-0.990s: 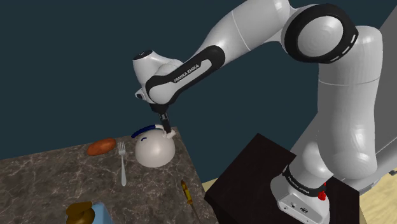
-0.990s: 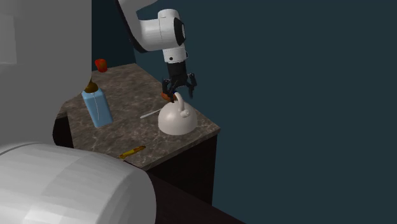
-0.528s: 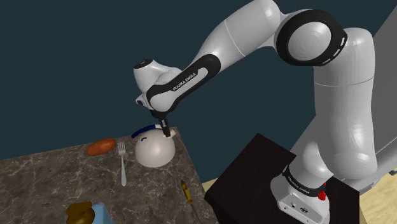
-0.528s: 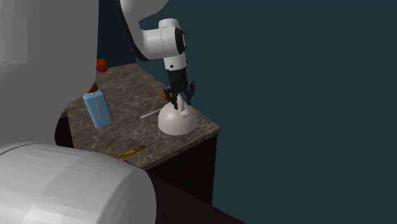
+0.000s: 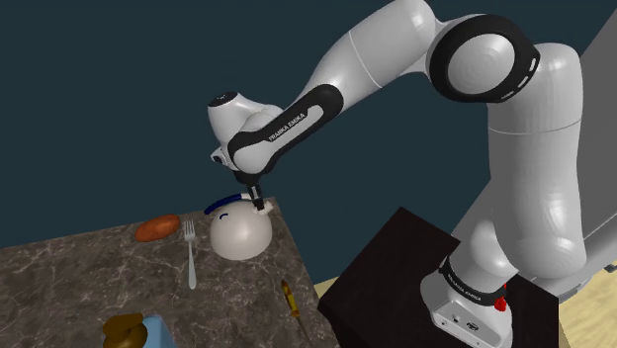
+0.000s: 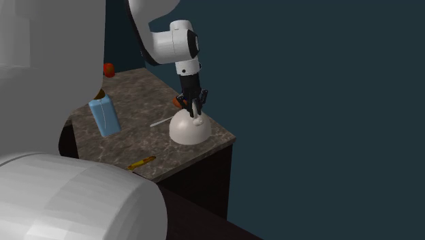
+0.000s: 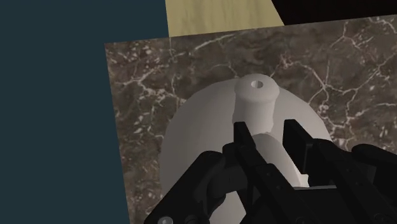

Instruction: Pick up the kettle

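Observation:
A white dome-shaped kettle (image 5: 237, 235) (image 6: 187, 129) stands near the corner of the dark marble counter (image 5: 79, 277), with a blue strip along its top. My black gripper (image 5: 257, 205) (image 6: 194, 112) has come down onto the kettle's top. In the wrist view the gripper (image 7: 268, 137) is shut on the kettle's white handle, which sits clasped between the two fingers. The kettle's body (image 7: 203, 127) and its round spout (image 7: 257, 84) show beyond the fingers. The kettle rests on the counter.
A fork (image 5: 191, 259) and an orange-brown vegetable (image 5: 156, 228) lie beside the kettle. A yellow-handled tool (image 5: 289, 297) lies near the counter's edge. A blue carton (image 6: 104, 116) stands farther along, with a red thing (image 6: 108, 69) at the far end. The dark stand (image 5: 396, 267) is close by.
The gripper has sunk a little onto the kettle's top and its fingers have closed from wide apart onto the handle. The kettle has not moved.

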